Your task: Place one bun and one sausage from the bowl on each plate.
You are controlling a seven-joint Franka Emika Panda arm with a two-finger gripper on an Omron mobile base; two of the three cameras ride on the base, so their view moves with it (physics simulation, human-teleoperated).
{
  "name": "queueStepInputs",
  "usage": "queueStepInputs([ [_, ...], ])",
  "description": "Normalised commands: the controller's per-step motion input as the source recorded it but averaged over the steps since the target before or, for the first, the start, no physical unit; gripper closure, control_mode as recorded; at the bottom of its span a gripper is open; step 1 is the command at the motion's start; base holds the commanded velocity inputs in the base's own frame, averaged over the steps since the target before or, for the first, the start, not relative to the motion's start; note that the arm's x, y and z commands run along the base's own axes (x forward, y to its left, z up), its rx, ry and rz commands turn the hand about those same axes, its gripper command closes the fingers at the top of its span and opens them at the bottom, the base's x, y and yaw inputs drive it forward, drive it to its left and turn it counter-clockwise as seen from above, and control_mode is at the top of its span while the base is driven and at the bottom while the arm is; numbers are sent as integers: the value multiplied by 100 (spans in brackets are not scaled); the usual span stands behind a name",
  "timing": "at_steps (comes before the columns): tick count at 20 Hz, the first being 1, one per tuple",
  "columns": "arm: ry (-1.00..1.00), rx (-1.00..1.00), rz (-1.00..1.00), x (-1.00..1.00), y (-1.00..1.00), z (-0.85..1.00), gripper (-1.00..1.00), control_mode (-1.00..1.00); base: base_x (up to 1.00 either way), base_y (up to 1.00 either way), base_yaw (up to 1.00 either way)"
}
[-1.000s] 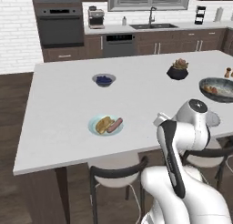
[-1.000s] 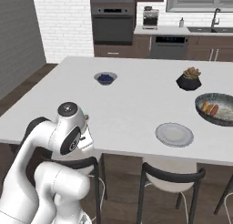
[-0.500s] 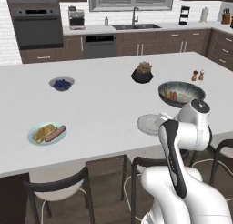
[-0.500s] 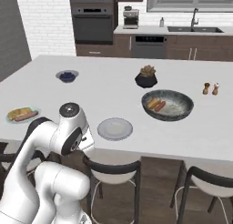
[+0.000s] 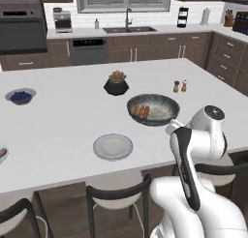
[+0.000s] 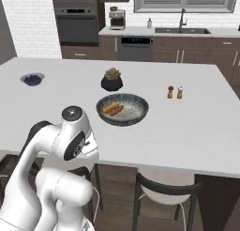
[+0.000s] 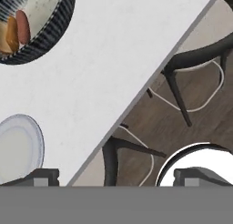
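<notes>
Sitting on the white bench [image 5: 58,130], the dark bowl [image 5: 153,109] holds a bun [image 6: 109,107] and a sausage [image 6: 116,110] beside the bare grey plate [image 5: 113,146]. The hand [image 7: 116,176] hangs wide open, empty, over the bench edge. No writing is legible.

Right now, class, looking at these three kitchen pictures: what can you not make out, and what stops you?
- The teal plate: cut off by the left edge of the left base view; what it holds is mostly out of frame.
- The bowl: cropped by the hand view's top corner.
- The grey plate: cut by the hand view's left edge.
- The small bowl: too small to identify its blue contents.
</notes>
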Motion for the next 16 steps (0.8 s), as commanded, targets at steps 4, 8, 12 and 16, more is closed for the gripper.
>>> queueStepInputs([
  [4,0,0,0,0,0,0,-100,100,86,8,20],
  [8,0,0,0,0,0,0,-100,100,78,23,42],
  [12,0,0,0,0,0,0,-100,100,100,3,47],
  [16,0,0,0,0,0,0,-100,100,99,-4,46],
])
